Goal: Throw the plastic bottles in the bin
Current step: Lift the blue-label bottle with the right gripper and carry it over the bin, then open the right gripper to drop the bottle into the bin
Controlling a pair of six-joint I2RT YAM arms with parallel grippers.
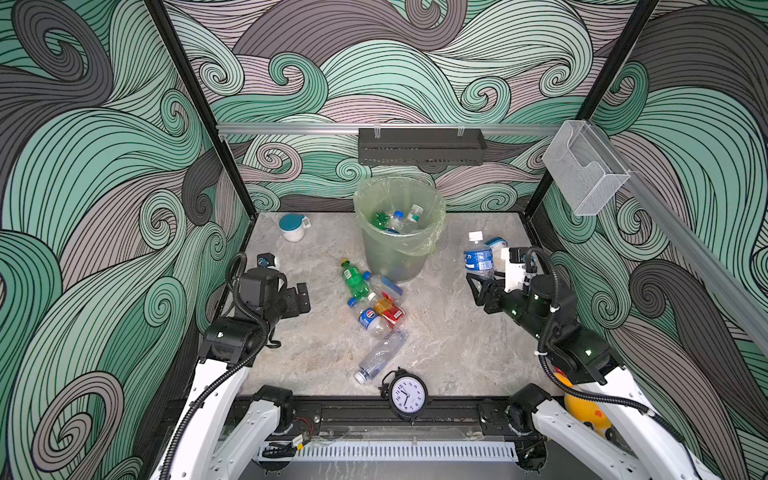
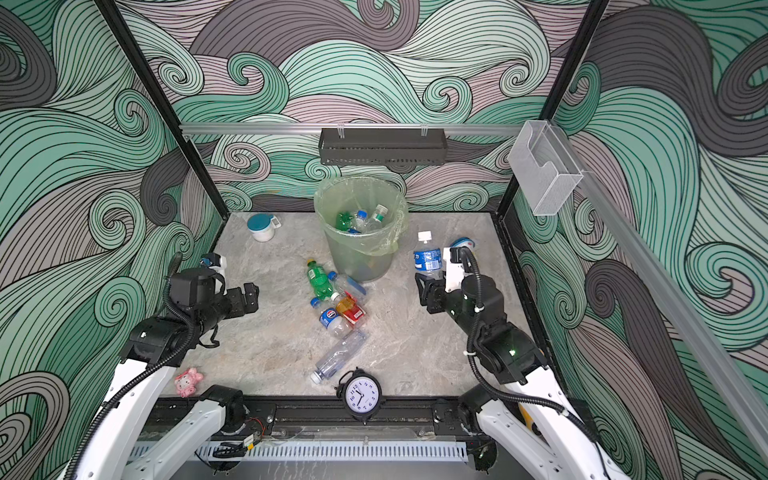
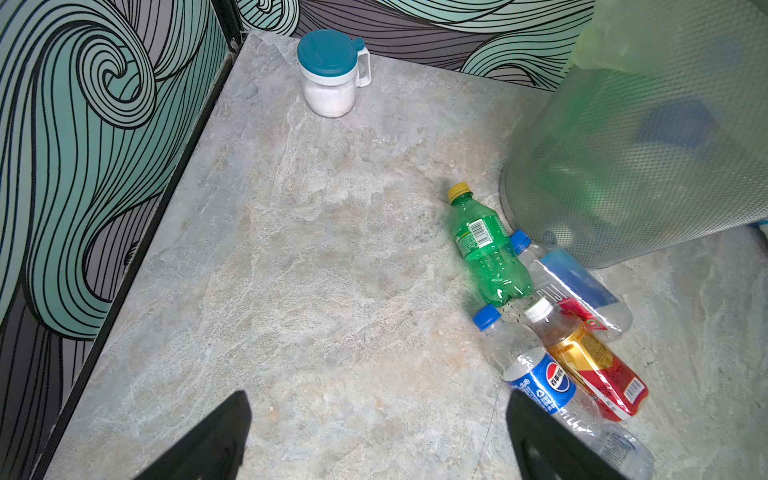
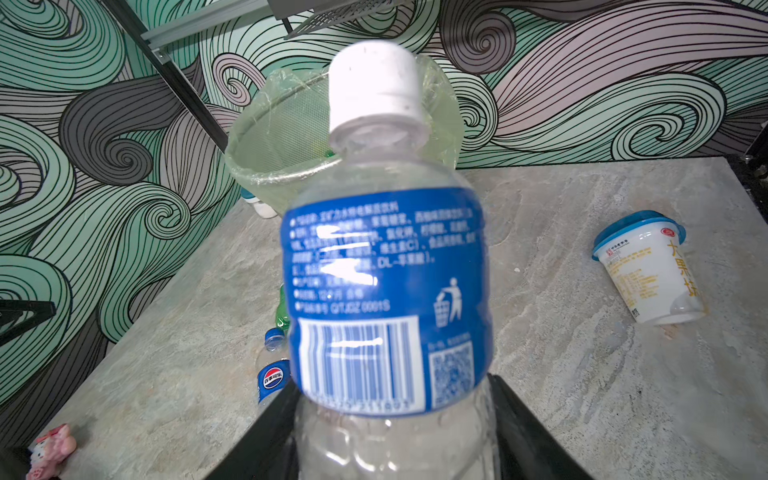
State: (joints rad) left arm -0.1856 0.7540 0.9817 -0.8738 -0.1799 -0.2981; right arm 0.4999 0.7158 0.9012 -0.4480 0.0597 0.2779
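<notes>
My right gripper point(image 1: 478, 284) point(image 4: 388, 415) is shut on the lower body of an upright clear plastic bottle point(image 1: 478, 255) point(image 4: 386, 291) with a blue label and white cap, right of the bin point(image 1: 395, 249) point(image 4: 270, 137). The grey bin, lined with a pale green bag, holds several bottles point(image 1: 399, 220). On the table in front of it lie a green bottle point(image 1: 354, 280) point(image 3: 484, 245), a blue-labelled clear one point(image 1: 386, 286), a red-labelled amber one point(image 1: 388, 309), a Pepsi bottle point(image 1: 371, 322) and a long clear one point(image 1: 380, 355). My left gripper point(image 1: 301, 299) point(image 3: 378, 399) hangs open and empty, left of this pile.
A white teal-lidded cup point(image 1: 293, 227) stands at the back left. A white blue-lidded tub point(image 4: 648, 266) lies behind my right gripper. A black alarm clock point(image 1: 406, 395) stands at the front edge, and a pink toy point(image 2: 188, 381) lies at the front left.
</notes>
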